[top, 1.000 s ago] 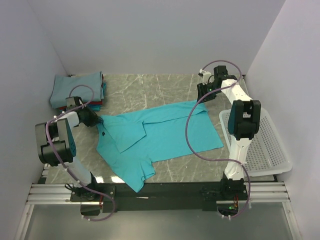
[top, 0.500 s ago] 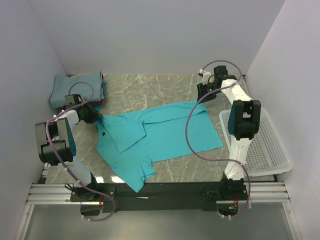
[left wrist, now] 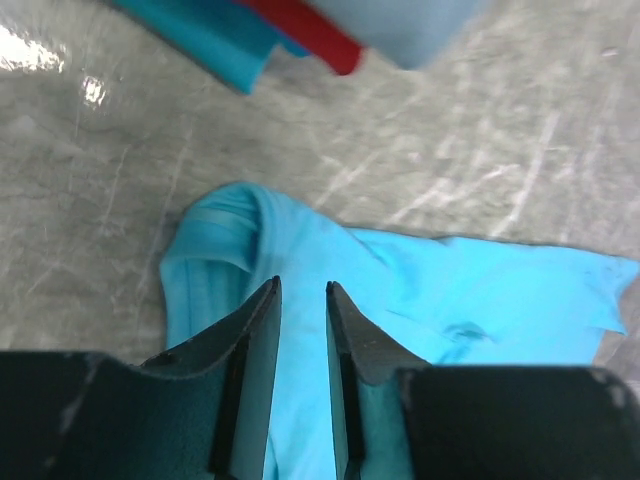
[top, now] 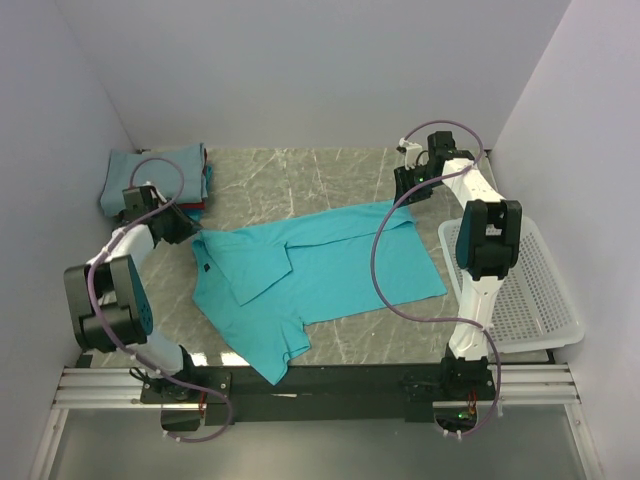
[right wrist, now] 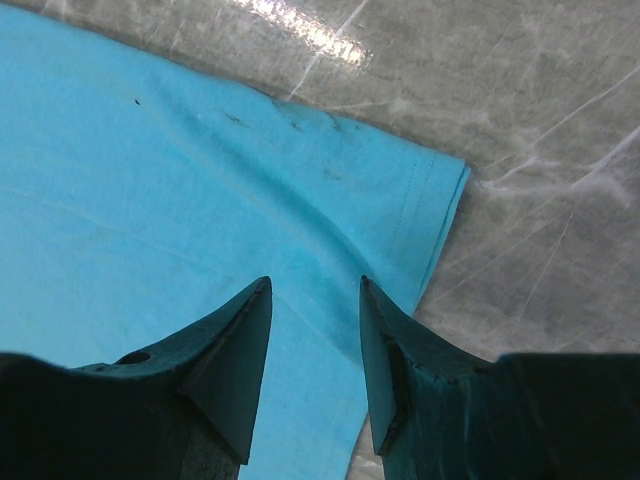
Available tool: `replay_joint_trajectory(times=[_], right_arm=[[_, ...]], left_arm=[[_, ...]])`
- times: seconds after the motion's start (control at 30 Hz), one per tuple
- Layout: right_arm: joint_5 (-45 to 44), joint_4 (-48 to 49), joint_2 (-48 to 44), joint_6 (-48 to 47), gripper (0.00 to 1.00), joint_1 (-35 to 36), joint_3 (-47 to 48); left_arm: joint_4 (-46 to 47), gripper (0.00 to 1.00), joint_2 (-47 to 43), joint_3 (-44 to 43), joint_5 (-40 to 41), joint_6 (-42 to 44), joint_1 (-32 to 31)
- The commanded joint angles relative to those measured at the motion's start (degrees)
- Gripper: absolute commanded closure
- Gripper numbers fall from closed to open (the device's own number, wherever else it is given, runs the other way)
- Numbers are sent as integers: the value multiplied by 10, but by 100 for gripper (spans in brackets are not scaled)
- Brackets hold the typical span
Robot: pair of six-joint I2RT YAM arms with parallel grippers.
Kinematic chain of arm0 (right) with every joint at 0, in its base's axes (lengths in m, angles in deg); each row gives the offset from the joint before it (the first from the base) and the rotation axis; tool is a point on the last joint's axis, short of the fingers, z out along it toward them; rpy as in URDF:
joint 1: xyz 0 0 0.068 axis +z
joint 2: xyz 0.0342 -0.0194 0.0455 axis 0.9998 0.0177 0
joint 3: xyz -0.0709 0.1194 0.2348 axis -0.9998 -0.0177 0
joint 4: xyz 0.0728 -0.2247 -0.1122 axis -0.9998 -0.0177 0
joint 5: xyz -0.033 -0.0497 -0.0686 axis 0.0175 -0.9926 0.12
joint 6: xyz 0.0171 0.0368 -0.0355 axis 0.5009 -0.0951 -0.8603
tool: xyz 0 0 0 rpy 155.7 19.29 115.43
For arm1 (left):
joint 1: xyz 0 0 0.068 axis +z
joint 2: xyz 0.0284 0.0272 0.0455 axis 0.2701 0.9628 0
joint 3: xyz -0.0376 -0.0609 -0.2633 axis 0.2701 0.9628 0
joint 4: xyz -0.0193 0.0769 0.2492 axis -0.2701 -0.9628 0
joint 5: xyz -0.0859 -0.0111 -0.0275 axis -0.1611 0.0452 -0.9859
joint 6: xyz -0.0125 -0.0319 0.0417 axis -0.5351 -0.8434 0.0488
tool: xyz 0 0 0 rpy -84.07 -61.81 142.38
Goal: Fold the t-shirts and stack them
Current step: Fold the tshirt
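I see the turquoise t-shirt [top: 320, 265] spread across the middle of the marble surface [top: 300, 175]. It lies mostly flat, with one flap folded over its left half and a sleeve reaching toward the near edge.

The folded t-shirts are stacked in the far left corner. The grey-blue one [top: 150, 170] is on top, and a red one [left wrist: 305, 30] and a teal one [left wrist: 215, 40] show beneath it in the left wrist view.

The left gripper [top: 186, 233] sits at the left end of the turquoise shirt, just in front of the stack. Its jaws stand a narrow way apart, and through the gap I see turquoise cloth lying below. A small raised fold of fabric sits just ahead of the tips.

The right gripper [top: 405, 193] is over the shirt's far right corner, toward the far right of the surface. Its jaws are well apart above the hemmed corner, which lies flat on the marble.

A white mesh basket [top: 530, 290] rests along the right edge.
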Motion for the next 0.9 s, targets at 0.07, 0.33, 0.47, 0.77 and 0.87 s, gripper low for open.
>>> replay_joint_trajectory(times=[0.07,0.33,0.47,0.77,0.87], right_arm=[[6,2,-8,-2,52,-3,-1],[8,4,-14,-3,52,-3,-7],[9,4,-12,-5,52,-4,-9],[10,4,-9,-4,52,-18,-7],[10,4,-9,-5,52,-18,-7]], left_arm=[[16,70,-71,21,16,13,2],[16,69,26,-22,-11,24,2],[9,68,76,-43,-21,35,2],[4,68,103,-61,-20,40,2],[7,68,109,-64,-23,38,2]])
